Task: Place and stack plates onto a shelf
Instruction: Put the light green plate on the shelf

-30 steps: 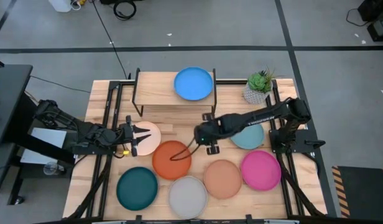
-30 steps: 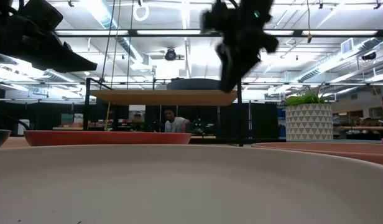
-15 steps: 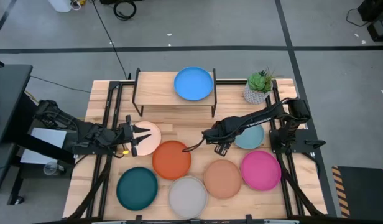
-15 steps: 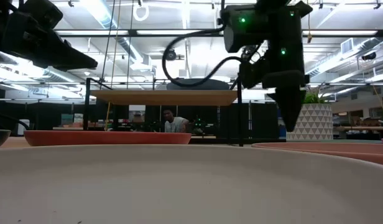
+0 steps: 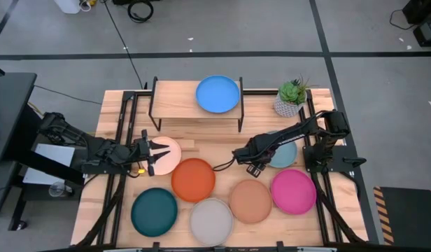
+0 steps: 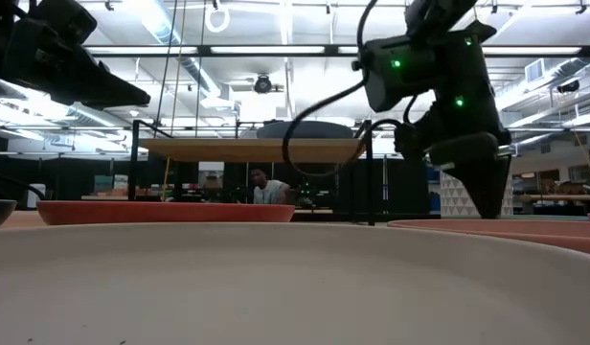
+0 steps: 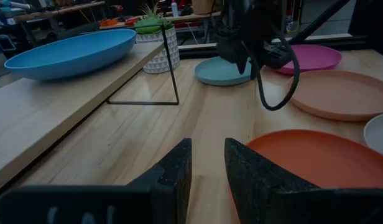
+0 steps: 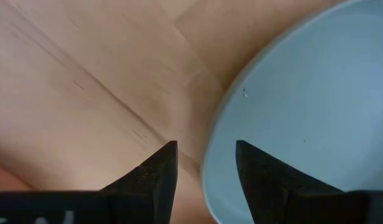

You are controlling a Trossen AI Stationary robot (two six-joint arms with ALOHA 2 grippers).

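Plates numbered eight: a blue plate [image 5: 217, 94] lay on the shelf [image 5: 175, 102], and seven sat on the slatted table [image 5: 212, 145], with a potted succulent [image 5: 292, 97] beside the shelf's right end. The right gripper [image 5: 255, 155] pointed down, fingers parted and empty, straddling the pale blue plate's [image 8: 316, 124] left rim. The left gripper [image 5: 158, 155] reached level over the cream plate [image 5: 168, 155], narrowly open, holding nothing.

Blue plate [image 5: 217, 94] on shelf [image 5: 175, 102]; seven plates on table.
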